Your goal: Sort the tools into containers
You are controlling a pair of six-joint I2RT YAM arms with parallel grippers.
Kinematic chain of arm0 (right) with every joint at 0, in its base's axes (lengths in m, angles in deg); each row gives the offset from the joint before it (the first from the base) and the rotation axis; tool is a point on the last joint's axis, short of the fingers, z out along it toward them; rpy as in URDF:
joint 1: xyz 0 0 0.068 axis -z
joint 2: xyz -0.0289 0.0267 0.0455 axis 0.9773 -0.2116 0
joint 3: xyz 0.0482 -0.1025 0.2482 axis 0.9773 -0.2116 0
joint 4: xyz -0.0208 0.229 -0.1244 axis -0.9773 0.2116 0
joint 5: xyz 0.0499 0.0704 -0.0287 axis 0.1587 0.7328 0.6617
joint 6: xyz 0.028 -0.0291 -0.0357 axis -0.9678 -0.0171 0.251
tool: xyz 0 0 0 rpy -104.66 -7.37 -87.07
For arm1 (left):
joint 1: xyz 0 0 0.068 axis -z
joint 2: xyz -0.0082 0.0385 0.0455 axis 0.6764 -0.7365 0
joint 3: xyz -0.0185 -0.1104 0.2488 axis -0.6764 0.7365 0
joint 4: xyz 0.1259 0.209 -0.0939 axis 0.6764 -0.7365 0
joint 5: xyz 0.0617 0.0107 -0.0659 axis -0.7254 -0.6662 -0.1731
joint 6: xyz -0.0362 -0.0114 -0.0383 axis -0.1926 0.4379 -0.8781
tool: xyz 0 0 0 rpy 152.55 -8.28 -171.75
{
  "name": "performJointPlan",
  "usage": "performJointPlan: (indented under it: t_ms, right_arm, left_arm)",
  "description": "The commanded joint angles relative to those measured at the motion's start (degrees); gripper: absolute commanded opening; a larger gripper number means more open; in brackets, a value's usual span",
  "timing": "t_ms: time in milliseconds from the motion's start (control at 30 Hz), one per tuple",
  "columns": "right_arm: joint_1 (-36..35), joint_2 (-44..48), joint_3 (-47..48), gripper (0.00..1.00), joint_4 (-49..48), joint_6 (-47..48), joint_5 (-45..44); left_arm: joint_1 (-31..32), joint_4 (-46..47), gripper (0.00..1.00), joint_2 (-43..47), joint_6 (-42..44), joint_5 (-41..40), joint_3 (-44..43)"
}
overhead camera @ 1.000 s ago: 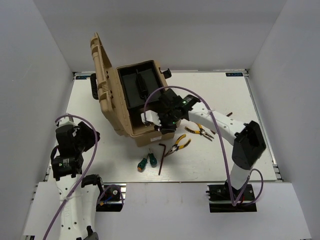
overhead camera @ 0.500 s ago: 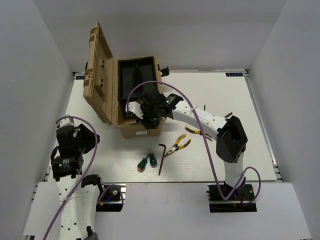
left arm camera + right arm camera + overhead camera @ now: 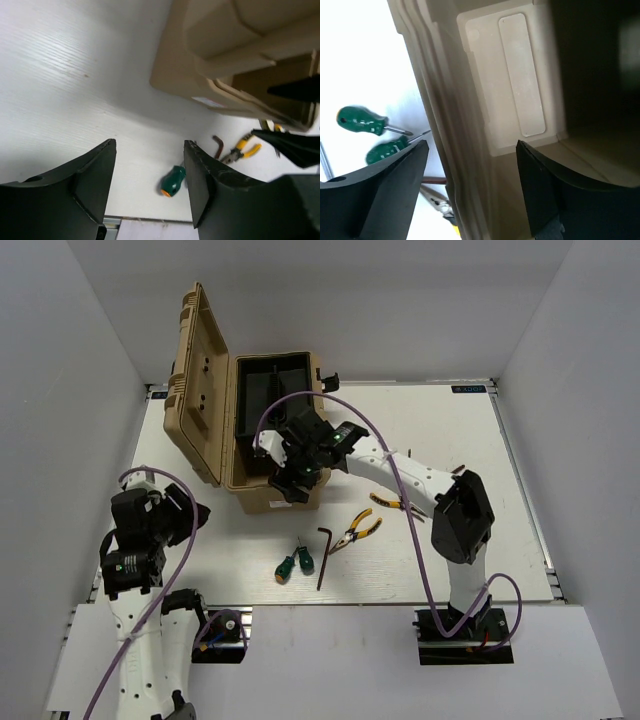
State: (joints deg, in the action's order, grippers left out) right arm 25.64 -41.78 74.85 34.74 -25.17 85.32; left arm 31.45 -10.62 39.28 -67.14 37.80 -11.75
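The tan toolbox [image 3: 262,485] stands open at the back left, its lid [image 3: 200,390] upright and a black tray [image 3: 268,405] inside. My right gripper [image 3: 292,478] is open, its jaws straddling the box's front wall [image 3: 470,100] and holding nothing. On the table in front lie two green screwdrivers [image 3: 285,567] [image 3: 304,558], a dark hex key [image 3: 323,555] and two yellow-handled pliers [image 3: 358,530] [image 3: 400,505]. Hanging well above the table at the left, my left gripper [image 3: 190,512] is open and empty. One screwdriver [image 3: 172,181] shows between its fingers, farther off on the table.
White walls close in the table on the left, back and right. The right arm's purple cable [image 3: 400,500] loops over the pliers. The table's metal front edge [image 3: 330,602] runs just beyond the screwdrivers.
The toolbox slid and turned to the left and its lid swung more upright. The right gripper then opened at the front wall. The left arm barely moved.
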Motion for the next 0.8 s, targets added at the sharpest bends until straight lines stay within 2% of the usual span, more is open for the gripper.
performJointPlan:
  t_ms: [0, 167, 233, 267, 333, 367, 433, 500, 600, 633, 667, 700, 767]
  right_arm:
    - [0.7, 4.9, 2.5, 0.78, 1.6, -3.2, 4.0]
    - [0.9, 11.5, 2.9, 0.81, 2.8, -2.4, 5.6]
    - [0.9, 14.5, 3.4, 0.78, 3.3, -2.0, 5.0]
    - [0.9, 15.3, 3.7, 0.63, 3.8, -2.2, 3.1]
    - [1.4, 18.0, 3.6, 0.3, 3.8, -2.5, 1.5]
    - [1.8, 19.6, 3.1, 0.0, 3.1, -3.2, -2.5]
    - [2.3, 23.0, 1.2, 0.0, 1.9, -3.6, -8.0]
    - [4.1, 25.4, -0.6, 0.0, 0.7, -3.9, -12.4]
    - [7.2, 29.1, -7.9, 0.0, -2.4, -4.8, -18.8]
    - [8.1, 29.9, -9.1, 0.05, -2.5, -5.0, -19.4]
    - [9.7, 31.8, -11.3, 0.16, -2.6, -5.3, -19.6]
    - [11.5, 32.1, -13.6, 0.22, -2.6, -5.6, -20.1]
    - [14.2, 34.7, -18.0, 0.29, -2.7, -6.9, -19.2]
  left_arm:
    - [0.1, 2.3, 0.67, -0.5, 3.7, 9.3, -0.5]
    - [0.7, 2.8, 0.69, -0.5, 8.6, 17.1, 0.6]
    - [1.7, 4.7, 0.65, -0.5, 11.4, 20.9, 1.3]
    - [1.7, 5.5, 0.58, -0.5, 12.6, 26.0, 1.8]
    - [3.0, 8.8, 0.51, -0.5, 15.7, 31.0, 3.2]
    - [3.0, 9.8, 0.45, 0.0, 16.8, 35.7, 3.3]
    - [4.6, 12.4, 0.38, 0.0, 17.5, 42.1, 4.6]
    - [6.0, 13.8, 0.38, 0.0, 18.1, 45.3, 4.6]
    - [7.7, 13.8, 0.38, -0.6, 18.6, 46.0, 2.7]
    - [7.7, 13.8, 0.4, -0.6, 18.6, 46.0, 1.9]
    - [8.5, 13.8, 0.42, -1.2, 18.6, 46.6, 1.3]
    - [9.3, 14.4, 0.42, -1.3, 18.6, 46.6, 1.3]
    - [10.6, 14.4, 0.44, -2.0, 18.6, 46.6, 0.8]
